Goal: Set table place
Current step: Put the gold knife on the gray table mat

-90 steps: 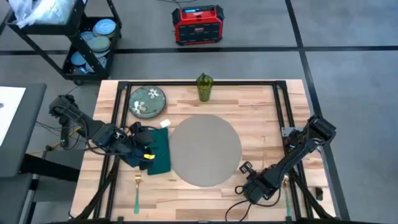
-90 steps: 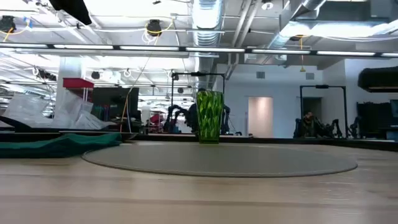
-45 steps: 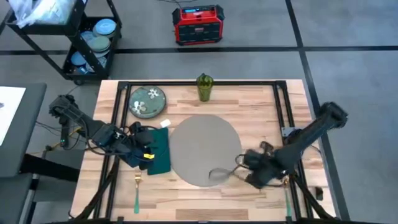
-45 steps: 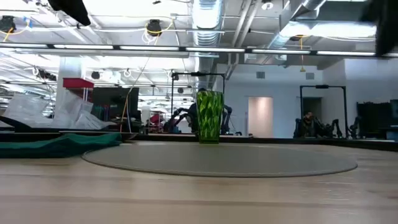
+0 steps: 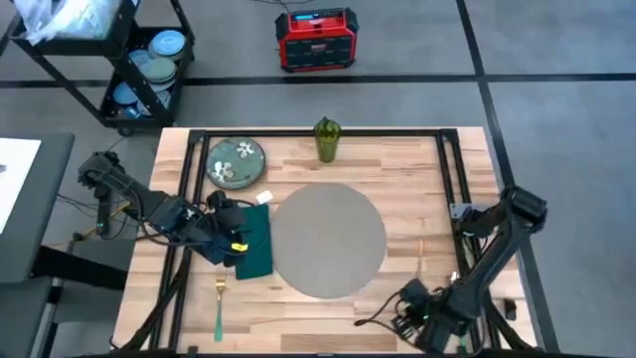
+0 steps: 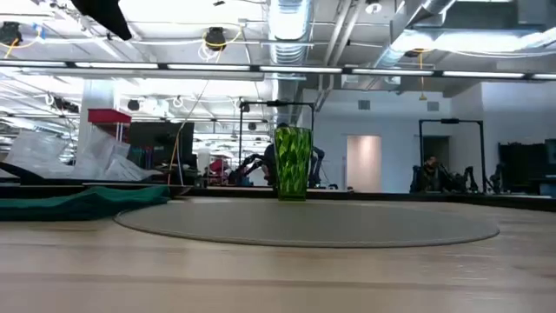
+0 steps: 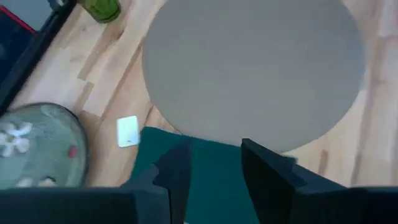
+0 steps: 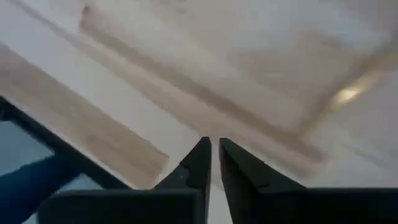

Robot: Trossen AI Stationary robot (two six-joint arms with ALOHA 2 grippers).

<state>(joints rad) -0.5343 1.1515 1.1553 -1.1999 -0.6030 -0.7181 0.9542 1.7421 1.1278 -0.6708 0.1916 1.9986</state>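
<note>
**A:** What am I working with, biggest thing first?

**B:** I'm looking at one table, pale wood planks, and lying flat in the middle of it one round grey mat. I'm judging the mat as thin, floppy and light, so I'd be pinching it at the rim, not the centre (a flat face gives the fingers nothing to bite).

**A:** And what's sitting around it?

**B:** One dark green napkin, just beside the mat on its left edge. It's soft cloth, so I'd be gathering a fold. One flowered plate is near the far left corner; it looks stiff, breakable and probably slick, so I'd be gripping its lip. One green glass is standing upright at the far edge, heaviest for its size I'd guess, best taken round the middle. One fork is lying near the front edge, thin and hard to get under.

**A:** Where are the grippers?

**B:** The left gripper is hanging over the napkin with its fingers spread, holding nothing. The right gripper is sitting low over bare wood at the front right, fingers nearly pressed together, empty.
</note>
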